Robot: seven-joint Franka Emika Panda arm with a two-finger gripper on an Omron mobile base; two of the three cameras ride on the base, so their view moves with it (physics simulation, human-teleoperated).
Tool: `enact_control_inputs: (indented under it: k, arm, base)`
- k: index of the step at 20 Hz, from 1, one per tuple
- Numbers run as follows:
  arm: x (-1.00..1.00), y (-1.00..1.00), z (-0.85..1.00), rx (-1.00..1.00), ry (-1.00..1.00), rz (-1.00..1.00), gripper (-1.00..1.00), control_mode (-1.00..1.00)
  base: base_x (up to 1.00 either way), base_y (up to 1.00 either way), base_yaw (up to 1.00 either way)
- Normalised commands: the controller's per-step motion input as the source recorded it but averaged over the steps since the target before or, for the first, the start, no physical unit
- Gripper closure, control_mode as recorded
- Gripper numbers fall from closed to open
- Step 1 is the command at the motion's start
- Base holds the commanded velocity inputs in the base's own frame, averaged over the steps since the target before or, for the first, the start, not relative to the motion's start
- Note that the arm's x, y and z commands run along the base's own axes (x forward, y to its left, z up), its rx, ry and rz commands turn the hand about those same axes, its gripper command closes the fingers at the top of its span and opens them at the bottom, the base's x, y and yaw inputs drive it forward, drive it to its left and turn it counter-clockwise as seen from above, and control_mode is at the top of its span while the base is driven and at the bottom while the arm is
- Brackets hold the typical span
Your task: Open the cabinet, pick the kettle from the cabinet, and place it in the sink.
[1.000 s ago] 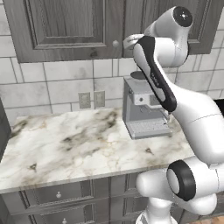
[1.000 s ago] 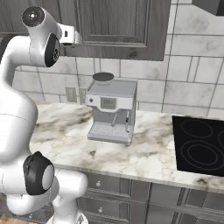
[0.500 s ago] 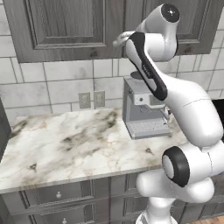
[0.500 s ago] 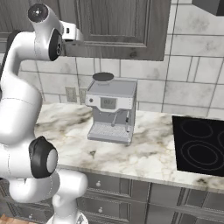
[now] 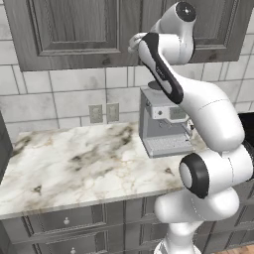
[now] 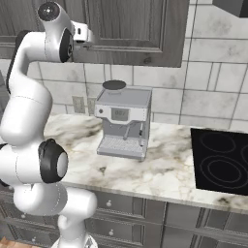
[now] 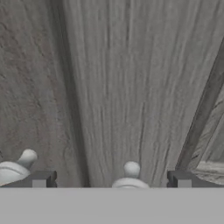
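The cabinet hangs on the wall above the counter with both dark wood-grain doors shut. My gripper is raised to the doors' lower edge, close to the wood. In the hand view the door is right in front. One round silver knob sits between my spread fingertips, untouched. A second knob lies further left. The gripper is open and holds nothing. The kettle is hidden and the sink is out of view.
A boxy silver coffee machine stands on the marble counter under my arm. A black cooktop lies to the right. Grey drawer fronts run below the counter edge.
My hand has moved a little left and closer to the cabinet doors near their lower edge. The jaws stayed open. The doors have not moved.
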Motion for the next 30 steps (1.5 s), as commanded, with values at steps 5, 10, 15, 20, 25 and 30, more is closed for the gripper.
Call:
enact_control_inputs:
  k: [5, 10, 15, 20, 25, 30]
  arm:
    - [0.27, -0.04, -0.09, 0.0, 0.01, 0.0, -1.0, -1.0]
    - [0.24, -0.1, -0.07, 0.0, 0.0, 0.0, -1.0, -1.0]
    - [0.0, -0.04, -0.1, 0.0, 0.03, -0.09, -1.0, -1.0]
    - [0.03, 0.0, -0.16, 0.0, 0.05, -0.14, -1.0, -1.0]
    - [0.28, 0.04, -0.18, 0.07, 0.05, -0.05, -1.0, -1.0]
    - [0.36, 0.0, -0.06, 0.07, -0.03, 0.01, 1.0, -1.0]
  base:
    - [0.0, 0.0, 0.0]
    - [0.0, 0.0, 0.0]
    - [0.0, 0.0, 0.0]
    - [0.0, 0.0, 0.0]
    - [0.0, 0.0, 0.0]
    - [0.0, 0.0, 0.0]
